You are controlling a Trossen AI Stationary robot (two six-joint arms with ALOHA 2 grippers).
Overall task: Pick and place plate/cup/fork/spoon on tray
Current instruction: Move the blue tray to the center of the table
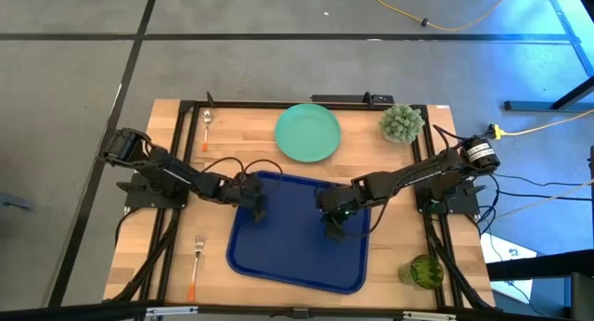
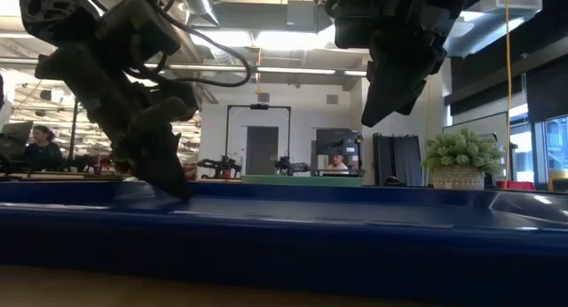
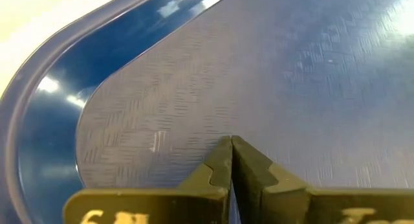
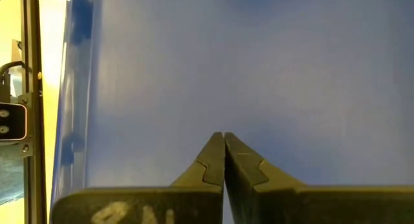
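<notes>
Your tray (image 1: 278,256): dark-blue textured plastic, rounded corners, raised rim. Left gripper (image 1: 257,208) at its 10 o'clock, right gripper (image 1: 331,230) near centre, both closed, empty.

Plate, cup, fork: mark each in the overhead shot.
plate (image 1: 307,133), high view, centre of the mint-green disc.
cup (image 1: 425,271), high view, middle of the dark-green cup beside the tray's corner.
fork (image 1: 196,264), high view, shaft between tines and orange handle.
</notes>
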